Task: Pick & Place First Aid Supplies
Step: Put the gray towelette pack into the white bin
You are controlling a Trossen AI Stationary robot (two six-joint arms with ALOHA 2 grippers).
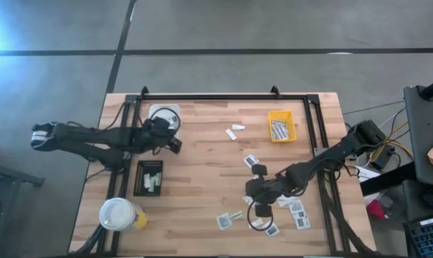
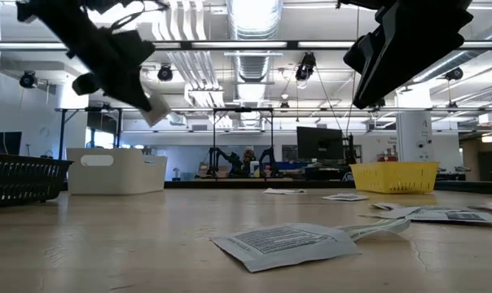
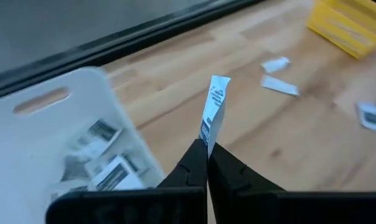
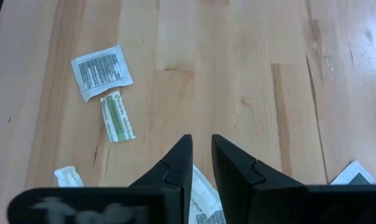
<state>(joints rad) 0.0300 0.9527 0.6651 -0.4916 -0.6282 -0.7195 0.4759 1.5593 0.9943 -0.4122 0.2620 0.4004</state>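
Beside the white tray (image 3: 57, 124), a white packet (image 3: 214, 112) is pinched upright in the left gripper (image 3: 206, 152), ready for release into it. Right gripper (image 4: 202, 158), fingers narrowly apart, is set over another packet (image 4: 206, 202); closing is judged next.

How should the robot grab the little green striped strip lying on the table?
The green striped strip lies flat on the wood, just beside a white packet at one end. It is long and narrow, so probably best to come straight down from above and pinch across its narrow width near the middle, jaws on the two long edges. That keeps clear of the packet next to it.
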